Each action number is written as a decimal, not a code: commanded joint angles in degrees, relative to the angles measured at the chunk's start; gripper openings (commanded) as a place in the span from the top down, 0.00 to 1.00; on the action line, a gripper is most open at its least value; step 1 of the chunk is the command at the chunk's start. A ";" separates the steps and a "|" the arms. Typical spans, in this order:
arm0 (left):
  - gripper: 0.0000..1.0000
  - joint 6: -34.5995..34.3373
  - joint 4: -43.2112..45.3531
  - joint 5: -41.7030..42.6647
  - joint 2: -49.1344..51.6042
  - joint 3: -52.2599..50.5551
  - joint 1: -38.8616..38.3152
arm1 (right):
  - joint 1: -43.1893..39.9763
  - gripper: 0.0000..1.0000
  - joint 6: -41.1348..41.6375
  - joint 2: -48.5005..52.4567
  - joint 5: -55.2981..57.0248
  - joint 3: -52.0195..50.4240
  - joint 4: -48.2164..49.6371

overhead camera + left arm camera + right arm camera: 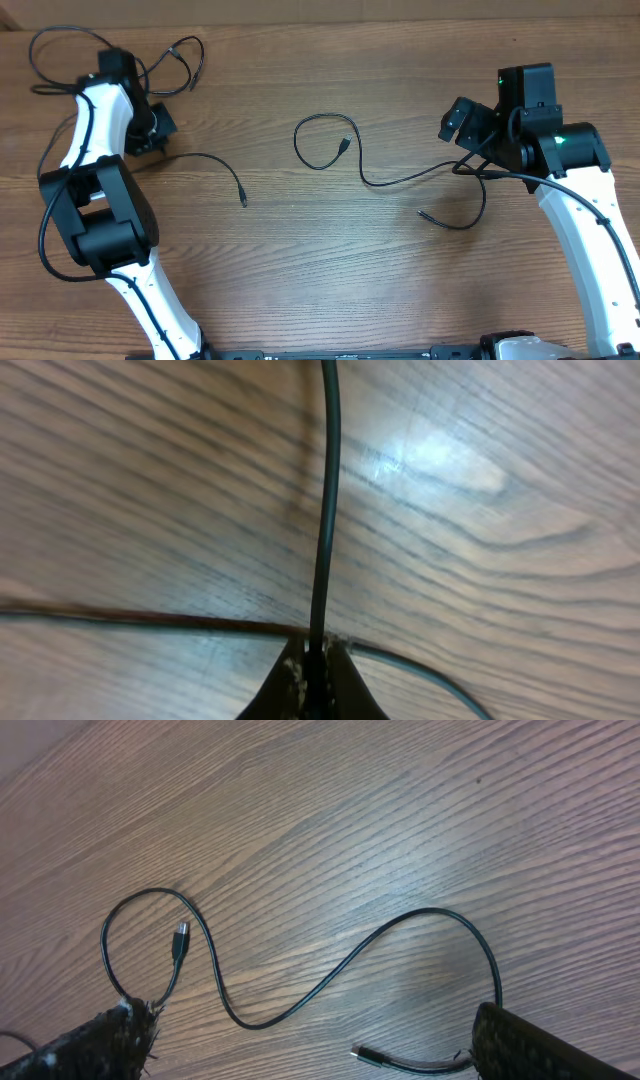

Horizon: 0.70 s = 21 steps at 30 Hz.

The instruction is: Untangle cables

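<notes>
Clamping looks solid: left gripper (318,660) clenched on far-left cable (326,510). Pull slowly and low, and watch the crossing strand (150,621) at the fingertips for snags. Right gripper (310,1020) released, hovering above middle cable (432,909), right of centre.

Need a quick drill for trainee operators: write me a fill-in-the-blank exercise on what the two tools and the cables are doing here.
1. The left tool is ___ on a thin black cable.
2. The right tool stands wide ___ and holds nothing.
3. The looped cable below the right tool lies on a ___ table.

Missing words: shut; open; wooden.
</notes>
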 commanded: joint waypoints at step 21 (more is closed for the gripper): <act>0.96 -3.34 -28.65 13.14 -2.36 8.55 -0.50 | -0.13 0.00 -0.17 -0.11 0.59 0.07 0.09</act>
